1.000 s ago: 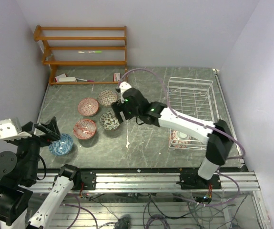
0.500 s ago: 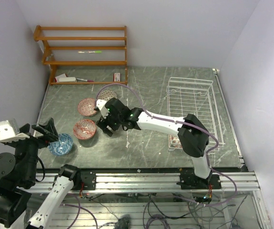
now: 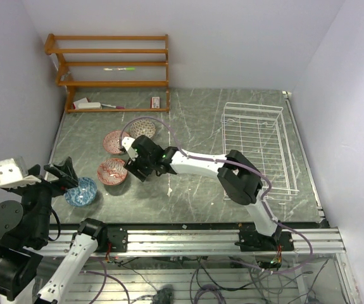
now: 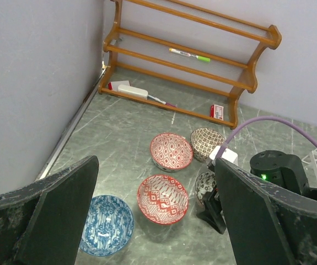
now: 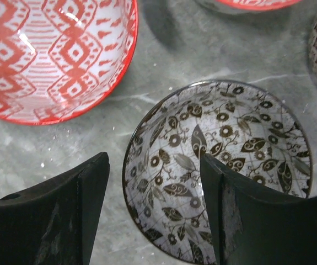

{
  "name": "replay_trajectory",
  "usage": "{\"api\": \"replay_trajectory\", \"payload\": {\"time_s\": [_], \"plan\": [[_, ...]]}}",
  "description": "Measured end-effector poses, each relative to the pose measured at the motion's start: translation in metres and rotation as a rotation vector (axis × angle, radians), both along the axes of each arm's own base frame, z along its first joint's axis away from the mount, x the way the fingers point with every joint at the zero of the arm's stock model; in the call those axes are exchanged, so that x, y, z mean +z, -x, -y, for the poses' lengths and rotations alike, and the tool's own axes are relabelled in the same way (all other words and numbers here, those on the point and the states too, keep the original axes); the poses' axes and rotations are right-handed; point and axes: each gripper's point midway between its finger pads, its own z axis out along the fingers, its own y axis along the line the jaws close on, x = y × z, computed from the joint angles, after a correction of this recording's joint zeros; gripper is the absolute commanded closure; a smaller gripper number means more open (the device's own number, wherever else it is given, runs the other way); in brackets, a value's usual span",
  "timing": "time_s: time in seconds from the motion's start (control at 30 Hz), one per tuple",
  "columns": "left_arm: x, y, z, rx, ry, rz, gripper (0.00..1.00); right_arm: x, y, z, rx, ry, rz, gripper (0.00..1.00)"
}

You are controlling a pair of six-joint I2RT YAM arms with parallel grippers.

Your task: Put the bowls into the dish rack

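Four bowls show in the top view: pink-red [image 3: 113, 141], brown [image 3: 145, 127], red [image 3: 111, 171] and blue [image 3: 81, 191]. A fifth, grey-black bowl [image 5: 230, 160] lies under my right gripper [image 3: 137, 167]. That gripper [image 5: 152, 171] is open, with one finger outside the bowl's rim and one inside. My left gripper [image 3: 63, 175] is open and empty, above the blue bowl [image 4: 106, 224]. The left wrist view shows the red bowl [image 4: 162, 199], the pink-red bowl [image 4: 171, 151], the brown bowl [image 4: 207, 142] and part of the grey-black bowl [image 4: 204, 184]. The white wire dish rack [image 3: 257, 139] stands at the right; my right arm hides its near end.
An orange-brown wooden shelf unit [image 3: 111, 63] stands at the back left against the wall, with a marker and small items on it. The red bowl [image 5: 53, 49] lies close beside the grey-black one. A purple cable [image 3: 169, 136] loops over the right arm.
My right arm has swung left from near the brown bowl and come down over the grey-black bowl, fingers astride its rim. The left arm has hardly moved.
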Motion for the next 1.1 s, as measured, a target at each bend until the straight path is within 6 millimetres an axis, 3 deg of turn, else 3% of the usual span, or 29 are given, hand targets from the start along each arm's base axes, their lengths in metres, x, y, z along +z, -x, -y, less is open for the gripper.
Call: {"api": "replay_trajectory", "payload": {"time_s": [0.07,0.17,0.27,0.47,0.63,0.77,0.9,1.03,1.1], "plan": [[0.000,0.000,0.000,0.001,0.000,-0.001,0.03,-0.001,-0.006,-0.002,-0.018,0.001,0.014,0.42],[-0.002,0.000,-0.001,0.003,-0.002,-0.006,0.02,-0.002,-0.013,-0.003,-0.052,0.004,0.034,0.64],[-0.002,0.000,-0.001,0.005,-0.003,-0.008,0.02,-0.002,-0.015,-0.002,-0.071,0.008,0.044,0.71],[-0.002,0.000,-0.002,0.010,-0.003,-0.009,0.02,-0.004,-0.018,0.002,-0.116,0.013,0.052,0.94],[-0.002,0.000,-0.002,0.010,-0.003,-0.009,0.03,0.011,-0.024,0.007,-0.181,-0.011,0.083,0.99],[-0.002,0.000,-0.002,0.010,-0.003,-0.009,0.02,0.026,-0.017,0.027,-0.227,-0.034,0.059,1.00],[-0.001,0.001,-0.002,0.008,-0.002,-0.006,0.02,0.059,-0.008,0.048,-0.258,-0.127,0.018,1.00],[0.001,0.002,-0.001,0.003,0.001,-0.001,0.02,0.116,-0.015,0.082,-0.315,-0.320,-0.025,1.00],[0.002,0.001,0.000,-0.002,0.001,0.000,0.02,0.149,-0.025,0.112,-0.358,-0.457,-0.048,1.00]]}}
